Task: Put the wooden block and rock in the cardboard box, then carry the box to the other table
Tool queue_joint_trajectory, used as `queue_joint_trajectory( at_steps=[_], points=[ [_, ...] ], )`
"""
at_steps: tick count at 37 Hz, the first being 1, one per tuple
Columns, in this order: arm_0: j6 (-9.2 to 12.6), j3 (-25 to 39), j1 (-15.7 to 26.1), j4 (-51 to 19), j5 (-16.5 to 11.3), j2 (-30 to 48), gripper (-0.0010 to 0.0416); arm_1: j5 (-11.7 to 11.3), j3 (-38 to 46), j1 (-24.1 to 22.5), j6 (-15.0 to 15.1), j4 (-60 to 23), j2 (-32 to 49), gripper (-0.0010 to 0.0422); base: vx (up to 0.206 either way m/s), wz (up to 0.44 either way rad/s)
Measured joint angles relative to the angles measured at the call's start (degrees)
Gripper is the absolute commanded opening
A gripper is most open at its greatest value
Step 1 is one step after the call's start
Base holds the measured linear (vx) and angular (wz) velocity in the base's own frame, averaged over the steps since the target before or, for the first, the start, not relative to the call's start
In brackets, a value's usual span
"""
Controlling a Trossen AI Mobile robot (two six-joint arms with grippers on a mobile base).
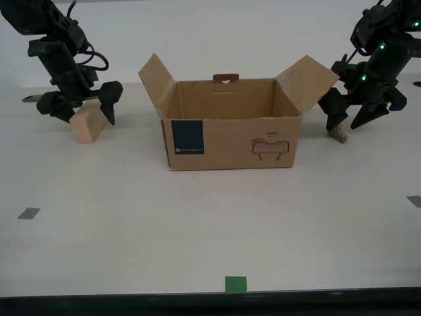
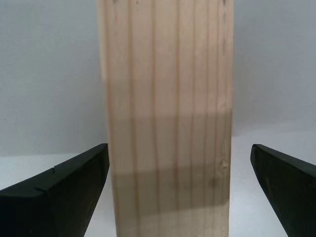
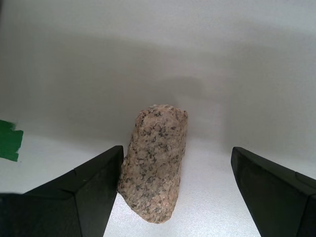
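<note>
Spread wide, my first gripper [image 1: 354,122] straddles the rock [image 3: 154,168], which lies on the cream tabletop [image 1: 197,224] at the exterior view's right, just beside the cardboard box's [image 1: 230,125] raised flap; one finger [image 3: 74,197] sits against the stone, the other stands clear. My second gripper [image 1: 82,112] is likewise open around the wooden block [image 2: 168,118], at the exterior view's left, near the box's other flap. One finger [image 2: 64,197] is very close to the wood. The box stands upright between them, flaps out, and its visible interior shows only bare cardboard walls. A green tape square [image 1: 235,284] and a grey tape square [image 1: 28,212] mark the tabletop nearer the camera.
</note>
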Motion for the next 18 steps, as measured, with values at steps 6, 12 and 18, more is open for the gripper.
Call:
queue_joint_trajectory(
  at_steps=[6,12,18],
  points=[
    [-0.17,0.00,0.02,0.04,0.00,0.00,0.0313,0.02,0.00,0.00,0.00,0.00,0.00,0.0389,0.000,0.000],
    [-0.39,0.00,0.11,1.11,0.02,0.00,0.0316,0.02,0.00,0.00,-0.09,0.00,0.00,0.0389,0.000,0.000],
    [-0.42,-0.02,0.24,1.29,0.02,0.02,0.0308,0.02,0.00,0.00,-0.09,-0.02,0.00,0.0389,0.000,0.000]
  ],
)
